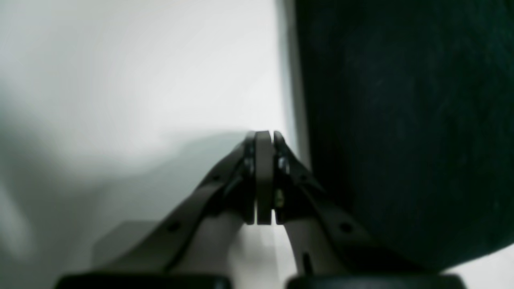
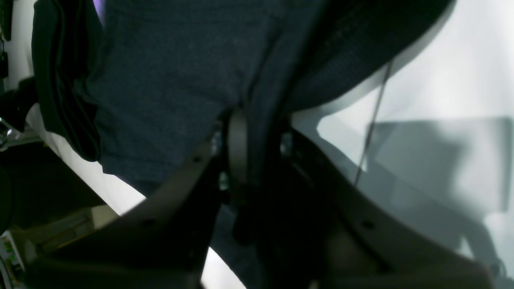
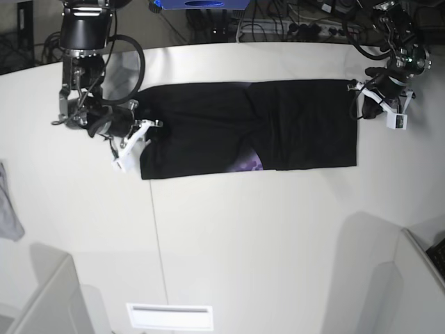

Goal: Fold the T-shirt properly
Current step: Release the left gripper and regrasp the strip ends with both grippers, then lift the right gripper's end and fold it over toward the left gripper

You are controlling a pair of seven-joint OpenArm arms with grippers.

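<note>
Right end effector (image 2: 257,160) grips the T-shirt (image 3: 208,129); left end effector (image 1: 264,138) is clenched, holding nothing

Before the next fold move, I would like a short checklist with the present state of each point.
1. Right gripper has T-shirt fabric between its jaws: ok.
2. Left gripper grips the other end: not ok, shut on nothing, beside the shirt's edge.
3. Shirt already folded into a long band on the table: ok.
4. Band lies flat: not ok, purple print peeks out at the lower edge.
5. Grey cloth lies apart from the shirt: ok.
</note>
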